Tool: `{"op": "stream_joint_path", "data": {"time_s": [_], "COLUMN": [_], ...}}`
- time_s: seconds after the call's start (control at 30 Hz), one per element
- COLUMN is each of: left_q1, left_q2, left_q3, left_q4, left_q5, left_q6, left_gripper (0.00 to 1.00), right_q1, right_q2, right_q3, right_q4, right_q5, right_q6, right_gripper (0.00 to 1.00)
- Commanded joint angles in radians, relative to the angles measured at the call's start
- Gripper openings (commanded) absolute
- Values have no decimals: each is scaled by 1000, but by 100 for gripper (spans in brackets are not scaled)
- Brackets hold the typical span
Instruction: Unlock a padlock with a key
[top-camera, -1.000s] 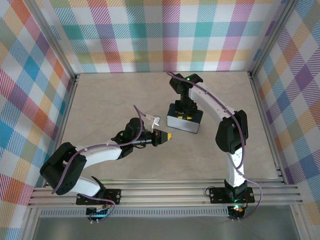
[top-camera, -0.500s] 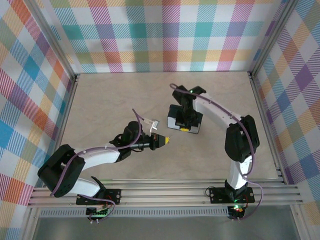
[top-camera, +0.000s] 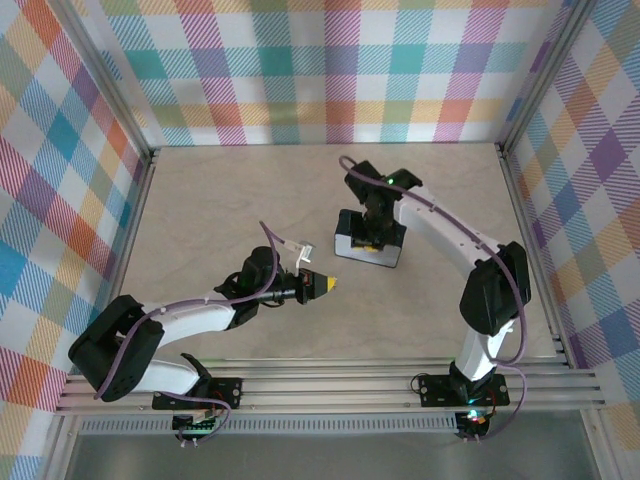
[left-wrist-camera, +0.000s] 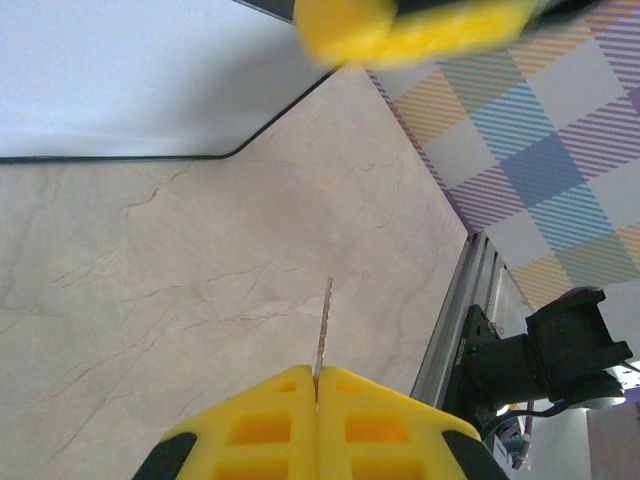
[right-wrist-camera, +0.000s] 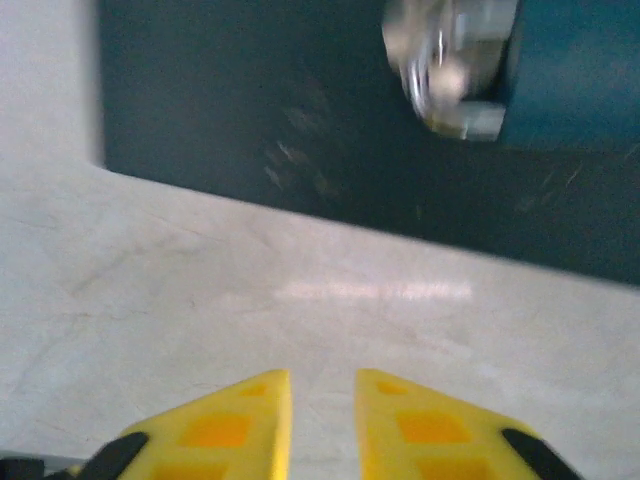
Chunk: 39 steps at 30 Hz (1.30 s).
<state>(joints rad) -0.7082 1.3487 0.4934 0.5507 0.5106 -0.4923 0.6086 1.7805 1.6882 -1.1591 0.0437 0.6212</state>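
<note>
The left gripper (left-wrist-camera: 317, 378) has its two yellow fingers pressed together on a thin silvery metal key (left-wrist-camera: 324, 325). The blade of the key stands out straight from between the fingertips, above the beige marble-patterned table (top-camera: 220, 200). It points toward the rectangular tin with dark-blue sides (top-camera: 350, 243) near the middle of the table and is apart from it.

The right gripper (right-wrist-camera: 322, 385) hangs over the tin. Its yellow fingers are a little apart, with only a narrow gap, and nothing is between them.

The small blue padlock with a pale metallic end (right-wrist-camera: 565, 70) is ahead of these fingers, at the dark wall of the tin. It is blurred, so it is not possible to tell if it touches the tin.
</note>
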Motion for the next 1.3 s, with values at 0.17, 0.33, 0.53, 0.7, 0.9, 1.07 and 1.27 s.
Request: {"op": "stream_joint_path", "data": {"time_s": [0.17, 0.33, 0.53, 0.7, 0.9, 1.07, 1.27], "left_q1": [-4, -8, -10, -9, -10, -14, -17], "left_q2": [2, 26, 56, 81, 93, 82, 51], "left_q3": [54, 78, 101, 117, 123, 110, 93], "left_q4": [-18, -21, -20, -14, -9, -8, -27], "left_q5": [-1, 0, 1, 4, 3, -2, -12], "left_q6": [21, 19, 15, 7, 4, 2, 4], "left_gripper": [0, 0, 0, 0, 0, 0, 0], "right_q1": [-68, -85, -89, -99, -100, -101, -102], "right_q2": [138, 244, 323, 325, 303, 285, 272], "right_q3": [277, 391, 466, 453, 390, 362, 379], "right_q4": [-197, -242, -255, -260, -258, -272, -301], "right_q5": [103, 72, 38, 8, -16, -14, -44], "right_q6": [-194, -332, -534, -572, -573, -545, -434], "right_gripper": [44, 50, 52, 52, 53, 54, 54]}}
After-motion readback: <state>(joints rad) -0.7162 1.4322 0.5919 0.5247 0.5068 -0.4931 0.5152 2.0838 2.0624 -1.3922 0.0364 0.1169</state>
